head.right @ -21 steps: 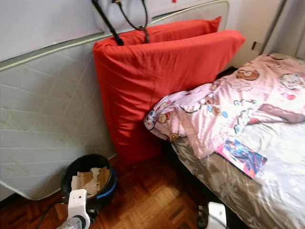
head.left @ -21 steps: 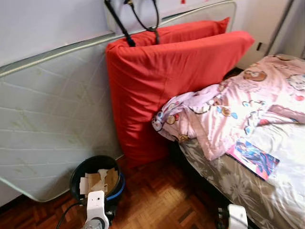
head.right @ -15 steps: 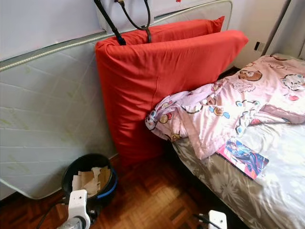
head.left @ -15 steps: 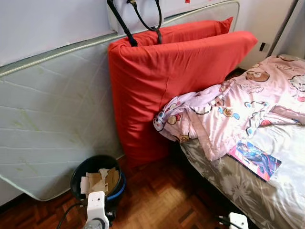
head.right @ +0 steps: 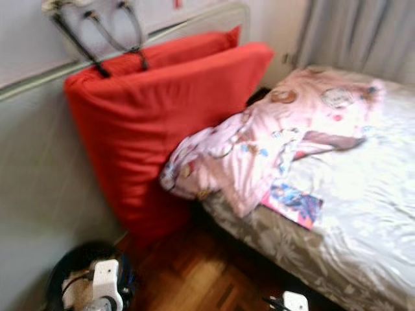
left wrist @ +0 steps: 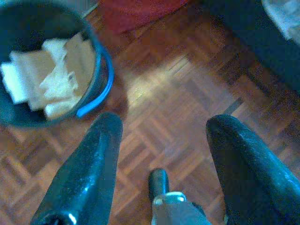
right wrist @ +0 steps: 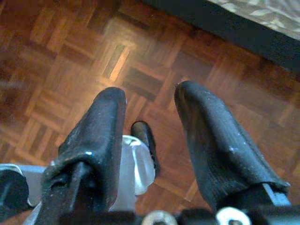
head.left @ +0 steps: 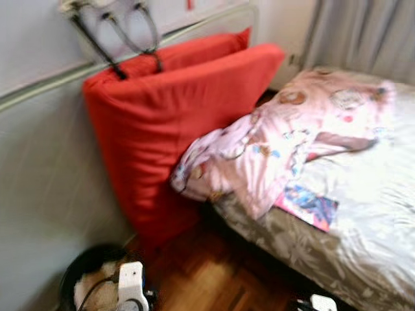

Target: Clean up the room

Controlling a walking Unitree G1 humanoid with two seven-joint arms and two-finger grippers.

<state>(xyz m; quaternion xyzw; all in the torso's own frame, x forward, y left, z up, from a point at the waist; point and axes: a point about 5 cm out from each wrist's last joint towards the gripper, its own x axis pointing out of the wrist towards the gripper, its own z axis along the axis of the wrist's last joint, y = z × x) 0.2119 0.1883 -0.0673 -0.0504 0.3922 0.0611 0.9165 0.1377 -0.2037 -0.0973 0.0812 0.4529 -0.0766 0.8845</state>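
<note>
A pink patterned blanket [head.left: 279,139] lies crumpled over the near corner of the bed [head.left: 363,214]. A colourful booklet [head.left: 308,206] rests on the pale sheet beside it. A black bin [left wrist: 44,77] with a blue rim, holding crumpled paper and cardboard, stands on the parquet at lower left [head.left: 81,288]. My left gripper [left wrist: 164,124] hangs open above the floor just beside the bin, holding nothing. My right gripper [right wrist: 150,93] is open too, low over the parquet near the dark bed base.
Two big red cushions [head.left: 162,116] lean against a pale mattress [head.left: 39,188] propped on the wall, between bin and bed. Black straps [head.left: 120,39] hang above them. A grey curtain [head.left: 366,32] closes the far right. The eye views are blurred.
The whole picture has slid left and blurred, so the camera has turned right; the curtain and more of the bed come into view. The things themselves have not moved.
</note>
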